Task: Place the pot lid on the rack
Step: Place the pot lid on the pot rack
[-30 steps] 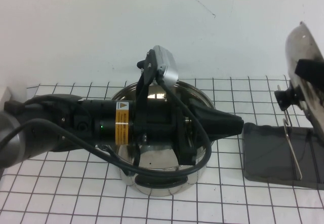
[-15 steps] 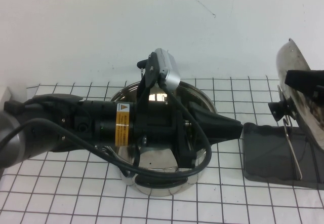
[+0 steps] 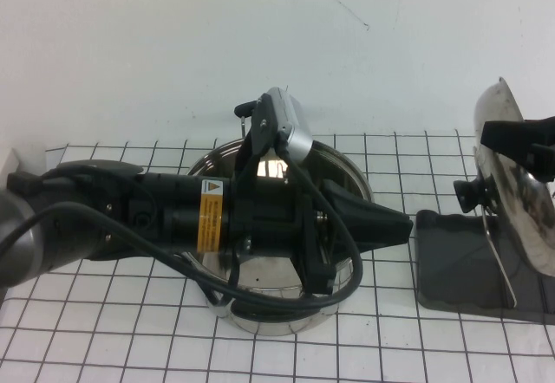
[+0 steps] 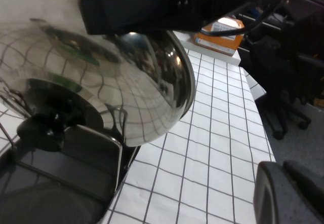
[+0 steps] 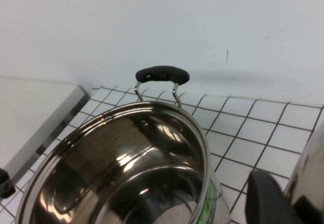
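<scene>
Steel pot lid resting tilted on rack at right, right gripper letting go of rim; probably misaligned with wires, risking slipping. Left gripper reaching over pot, fingers closed, empty.

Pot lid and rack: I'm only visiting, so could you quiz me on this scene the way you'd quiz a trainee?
1. True or false: the pot lid lies flat on the pot.
2. Which is letting go of the lid on the rack? A) left gripper, stretched over the pot B) right gripper, at the right edge
3. Fill in: the lid's knob faces the ___ arm.
Key: 1 false; 2 B; 3 left.
</scene>
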Motion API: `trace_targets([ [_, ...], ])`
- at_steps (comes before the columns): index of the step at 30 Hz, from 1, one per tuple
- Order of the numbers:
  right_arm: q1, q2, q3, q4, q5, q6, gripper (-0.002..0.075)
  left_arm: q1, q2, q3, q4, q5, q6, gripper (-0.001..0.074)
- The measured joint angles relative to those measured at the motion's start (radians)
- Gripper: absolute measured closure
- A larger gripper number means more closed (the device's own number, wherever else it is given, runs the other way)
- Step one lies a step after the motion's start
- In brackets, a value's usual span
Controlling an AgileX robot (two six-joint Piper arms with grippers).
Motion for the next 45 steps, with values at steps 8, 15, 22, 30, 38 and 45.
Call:
trace_targets([
  [8, 0.0, 0.0, 0.0, 0.0, 0.0, -0.003, 0.0563, 0.003, 0.0, 0.0, 0.013, 0.004, 0.0, 0.0736],
  [15, 0.0, -0.008, 0.0, -0.029, -0.026, -0.003, 0.056, 0.049, 0.0, 0.0, 0.015, 0.002, -0.002, 0.0736],
  [22, 0.0, -0.012, 0.0, -0.061, -0.033, -0.003, 0.0384, 0.086, 0.0, 0.0, 0.017, -0.027, -0.02, 0.0736],
  [30, -0.049, -0.029, 0.0, -0.117, -0.015, 0.034, 0.0186, 0.092, 0.0, 0.0, 0.044, -0.031, -0.03, 0.0736],
  [38, -0.195, -0.1, 0.0, -0.291, 0.186, 0.193, 0.0179, 0.145, -0.053, 0.0, 0.091, 0.042, -0.051, 0.0736],
  [45, -0.257, -0.197, 0.0, -0.368, 0.349, 0.267, 0.0245, 0.163, -0.232, 0.009, 0.329, 0.317, -0.195, 0.0736],
])
